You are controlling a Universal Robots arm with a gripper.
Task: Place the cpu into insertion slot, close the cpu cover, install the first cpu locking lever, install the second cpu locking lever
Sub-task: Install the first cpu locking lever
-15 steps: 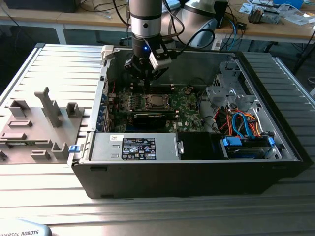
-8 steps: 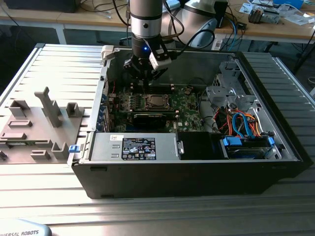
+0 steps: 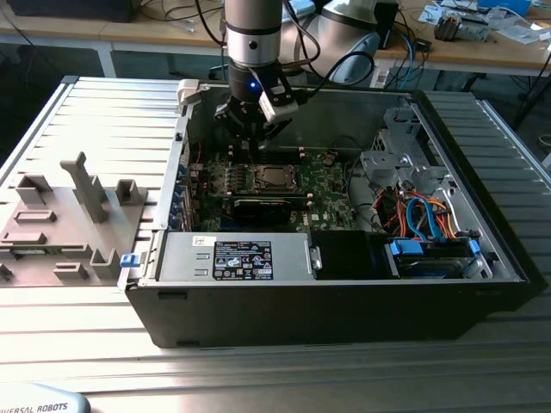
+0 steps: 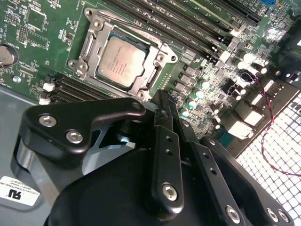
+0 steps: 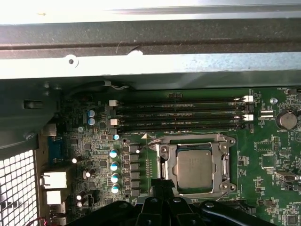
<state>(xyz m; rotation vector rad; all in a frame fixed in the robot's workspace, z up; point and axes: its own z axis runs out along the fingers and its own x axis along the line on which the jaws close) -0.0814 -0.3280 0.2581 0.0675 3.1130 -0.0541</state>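
Square silver cpu (framed, seated)

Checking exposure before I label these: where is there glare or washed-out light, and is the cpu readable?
First wrist view: the case's metal edge is blown out white, while the cpu is evenly lit. Second wrist view: glare at the far corner; the cpu is clear. Exterior view: the cpu sits small in the shaded case.

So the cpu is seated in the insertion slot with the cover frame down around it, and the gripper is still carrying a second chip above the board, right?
Not quite. The gripper carries nothing; in the second wrist view its fingers sit together with no chip between them. The rest holds: the cpu lies in the insertion slot with the cpu cover framing it, as both wrist views show.
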